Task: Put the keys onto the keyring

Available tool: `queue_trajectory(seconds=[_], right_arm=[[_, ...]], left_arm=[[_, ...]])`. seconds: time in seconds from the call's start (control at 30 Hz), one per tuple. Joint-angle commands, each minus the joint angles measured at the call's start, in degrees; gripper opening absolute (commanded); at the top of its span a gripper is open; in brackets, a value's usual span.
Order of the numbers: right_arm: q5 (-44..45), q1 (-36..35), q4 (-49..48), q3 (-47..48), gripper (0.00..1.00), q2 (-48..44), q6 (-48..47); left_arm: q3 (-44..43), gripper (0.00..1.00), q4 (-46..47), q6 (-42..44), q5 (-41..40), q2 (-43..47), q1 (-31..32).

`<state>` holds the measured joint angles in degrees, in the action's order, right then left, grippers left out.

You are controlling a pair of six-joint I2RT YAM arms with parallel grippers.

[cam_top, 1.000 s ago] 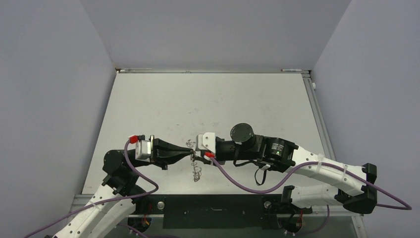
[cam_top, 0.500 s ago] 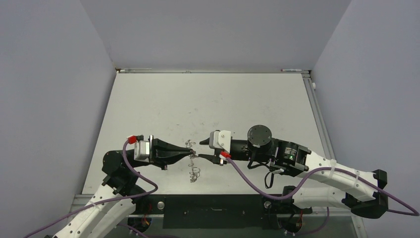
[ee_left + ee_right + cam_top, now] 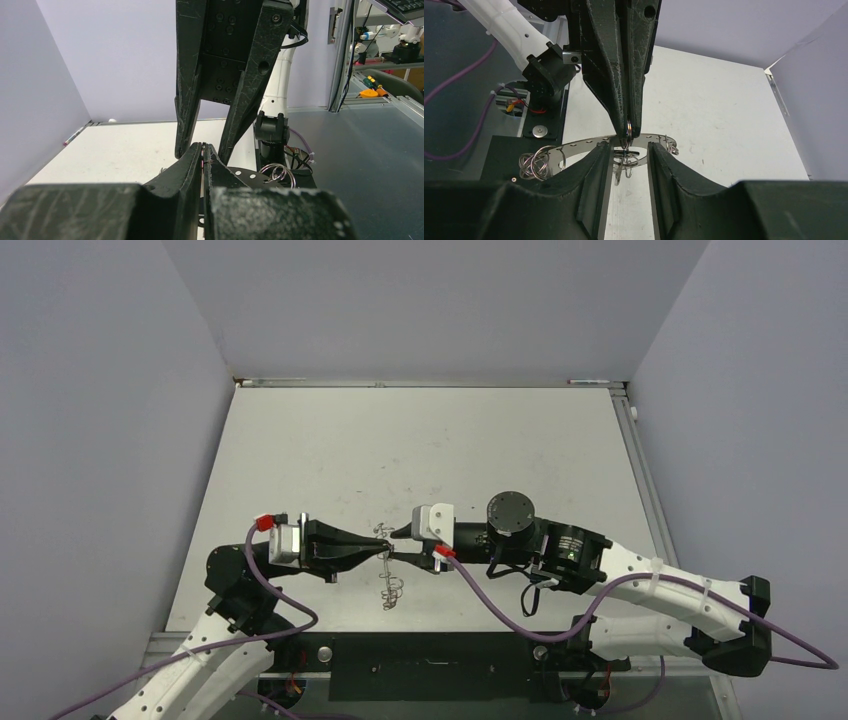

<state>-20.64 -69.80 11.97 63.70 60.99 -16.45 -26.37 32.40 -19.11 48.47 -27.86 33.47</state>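
My left gripper is shut on the rim of the keyring, a flat grey ring with wire loops, and holds it above the table. In the top view the keyring hangs below the fingertips. My right gripper is open, one finger on each side of the left fingertips and the ring. A tiny key, dark with a silvery part, hangs under the ring between my right fingers. In the left wrist view the left gripper is shut on a thin edge and the right fingers straddle it.
The white table lies under both arms, with grey walls on three sides. A black base plate runs along the near edge. Purple cables trail from both wrists.
My right gripper drew back to the right half a second ago and has now come back left, open around the left fingertips. The left gripper has held still with the ring.
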Motion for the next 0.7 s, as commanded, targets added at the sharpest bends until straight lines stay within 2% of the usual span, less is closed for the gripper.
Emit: queue_trajectory(seconds=[0.0, 0.67], right_arm=[[-1.71, -0.25, -4.84, -0.11, 0.32, 0.42, 0.69], [-0.77, -0.14, -6.11, -1.48, 0.22, 1.15, 1.13]], left_arm=[[-0.35, 0.0, 3.31, -0.57, -0.07, 0.69, -0.51], [-0.44, 0.0, 2.49, -0.11, -0.41, 1.1, -0.6]])
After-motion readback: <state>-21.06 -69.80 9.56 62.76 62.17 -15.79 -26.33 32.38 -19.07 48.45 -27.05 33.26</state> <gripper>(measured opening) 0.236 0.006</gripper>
